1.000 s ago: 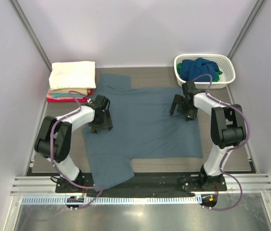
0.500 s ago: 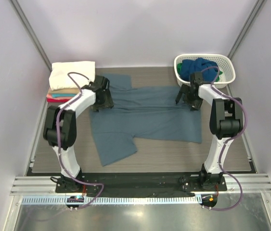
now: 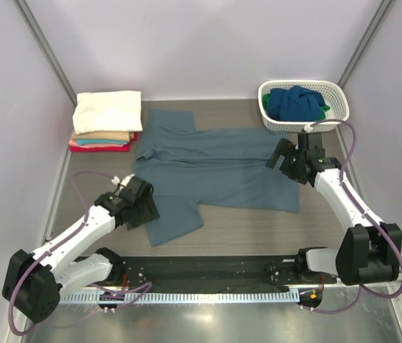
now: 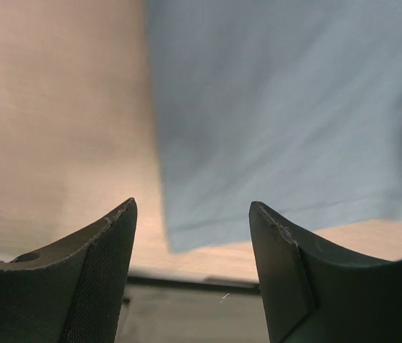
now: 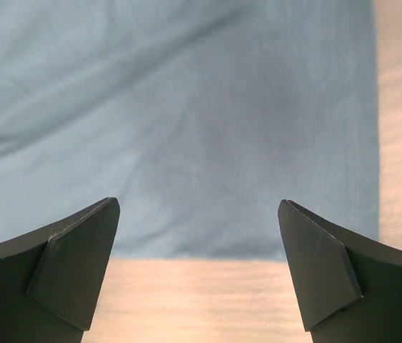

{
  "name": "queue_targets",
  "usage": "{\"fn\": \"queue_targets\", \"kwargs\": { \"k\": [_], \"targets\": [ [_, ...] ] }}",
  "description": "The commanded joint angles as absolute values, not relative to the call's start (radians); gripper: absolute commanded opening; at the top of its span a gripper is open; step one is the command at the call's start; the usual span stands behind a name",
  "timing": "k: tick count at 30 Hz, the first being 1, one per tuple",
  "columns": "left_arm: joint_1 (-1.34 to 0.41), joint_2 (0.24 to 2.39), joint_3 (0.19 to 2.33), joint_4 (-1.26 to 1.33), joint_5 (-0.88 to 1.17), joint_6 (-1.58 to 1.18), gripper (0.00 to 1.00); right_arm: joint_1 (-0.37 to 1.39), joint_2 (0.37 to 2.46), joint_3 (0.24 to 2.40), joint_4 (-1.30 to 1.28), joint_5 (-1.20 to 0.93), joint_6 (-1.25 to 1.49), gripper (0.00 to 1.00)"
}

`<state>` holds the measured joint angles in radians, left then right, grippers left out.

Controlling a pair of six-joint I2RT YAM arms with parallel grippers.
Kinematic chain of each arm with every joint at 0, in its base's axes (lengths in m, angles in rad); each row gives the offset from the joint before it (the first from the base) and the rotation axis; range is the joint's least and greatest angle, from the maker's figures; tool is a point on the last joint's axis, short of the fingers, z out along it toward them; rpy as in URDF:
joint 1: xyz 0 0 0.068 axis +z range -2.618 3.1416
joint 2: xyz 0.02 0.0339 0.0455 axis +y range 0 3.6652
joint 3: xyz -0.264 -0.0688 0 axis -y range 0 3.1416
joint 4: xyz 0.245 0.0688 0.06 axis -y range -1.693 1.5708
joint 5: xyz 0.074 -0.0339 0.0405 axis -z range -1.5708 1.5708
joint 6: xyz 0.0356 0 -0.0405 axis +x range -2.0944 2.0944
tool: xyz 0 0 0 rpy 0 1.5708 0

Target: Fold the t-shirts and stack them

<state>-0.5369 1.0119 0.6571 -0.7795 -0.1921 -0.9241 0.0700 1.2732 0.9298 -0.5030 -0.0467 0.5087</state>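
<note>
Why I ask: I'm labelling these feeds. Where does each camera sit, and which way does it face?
Top external: above and behind the bases, looking down on the table; left arm, right arm, shirt, stack and basket show.
Left wrist: on the left arm, looking past its open jaws at a shirt corner and table.
Right wrist: on the right arm, looking past its open jaws at the shirt's edge and table.
Shared: all three see the shirt and table.

robot lab booth (white walls, aluminium rail)
</note>
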Motion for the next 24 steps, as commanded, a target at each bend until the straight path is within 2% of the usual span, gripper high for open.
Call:
{"fn": "queue_targets", "kwargs": {
  "k": [1,5,8,11,17,18,19,20,22,24],
  "targets": [
    [-0.598,0.964,0.583,-0.836,-0.161,-1.084,0.65,0.071,1.238,0.873,-0.511,-0.109,0.511,1.0],
    [-0.709,0.87,0.471,-0.789,-0.166,-1.198,0.65,0.048,1.163,0.783,-0.515,-0.136,0.567,1.0],
    [-0.718,0.885,0.428,-0.735,-0.132,-1.216,0.65,0.014,1.131,0.703,-0.514,-0.149,0.597,1.0],
    [-0.721,0.926,0.404,-0.692,-0.126,-1.209,0.64,-0.095,1.092,0.625,-0.496,-0.169,0.614,1.0],
    [-0.721,0.992,0.364,-0.588,-0.107,-1.192,0.43,-0.29,1.048,0.517,-0.497,-0.201,0.637,0.99],
    [-0.721,1.002,0.361,-0.58,-0.107,-1.19,0.31,-0.301,1.049,0.508,-0.495,-0.215,0.64,0.98],
    [-0.721,1.002,0.356,-0.563,-0.109,-1.186,0.24,-0.307,1.052,0.49,-0.497,-0.224,0.647,0.98],
    [-0.721,1.0,0.356,-0.558,-0.112,-1.178,0.09,-0.307,1.051,0.48,-0.494,-0.222,0.656,0.96],
    [-0.721,0.989,0.354,-0.545,-0.127,-1.172,0.03,-0.307,1.048,0.448,-0.473,-0.242,0.675,0.94],
    [-0.721,0.985,0.356,-0.532,-0.138,-1.157,0.02,-0.307,1.052,0.436,-0.463,-0.233,0.686,0.93]
  ]
}}
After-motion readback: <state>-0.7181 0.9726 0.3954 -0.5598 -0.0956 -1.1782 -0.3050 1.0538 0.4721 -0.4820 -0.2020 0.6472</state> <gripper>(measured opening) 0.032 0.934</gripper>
